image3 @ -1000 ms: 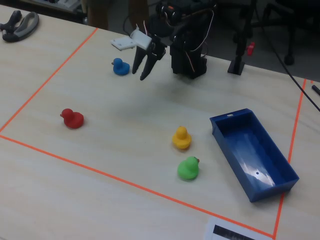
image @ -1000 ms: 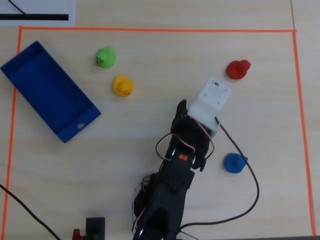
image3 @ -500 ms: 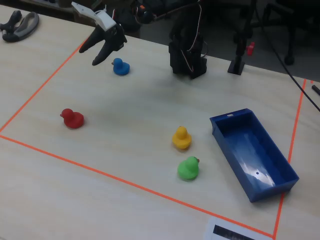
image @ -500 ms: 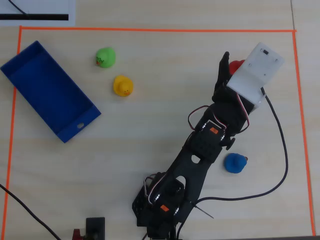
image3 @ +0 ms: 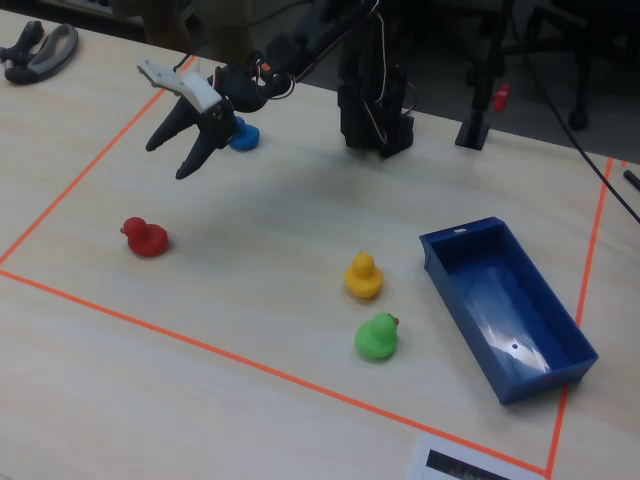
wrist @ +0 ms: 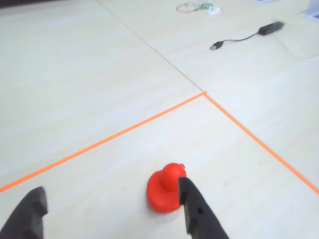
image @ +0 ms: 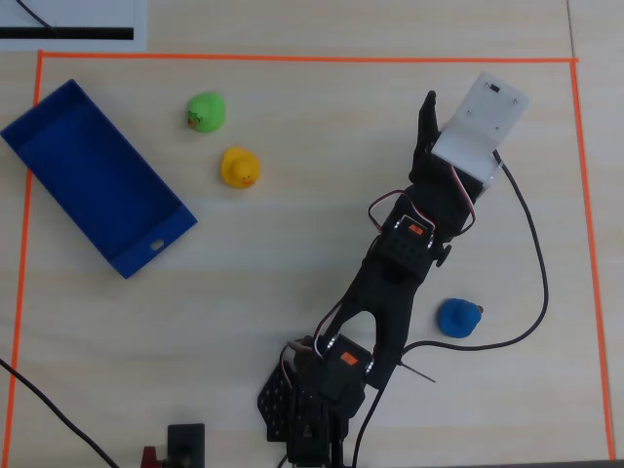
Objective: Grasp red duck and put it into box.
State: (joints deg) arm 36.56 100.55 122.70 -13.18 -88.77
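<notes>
The jaws (image3: 173,160) hang wide open above the counter (image3: 280,230), holding nothing. The red duck (image3: 145,237) sits on the counter below and just ahead of their tips, untouched. The box (image3: 505,305) lies well apart, beyond the yellow duck (image3: 363,275).
</notes>
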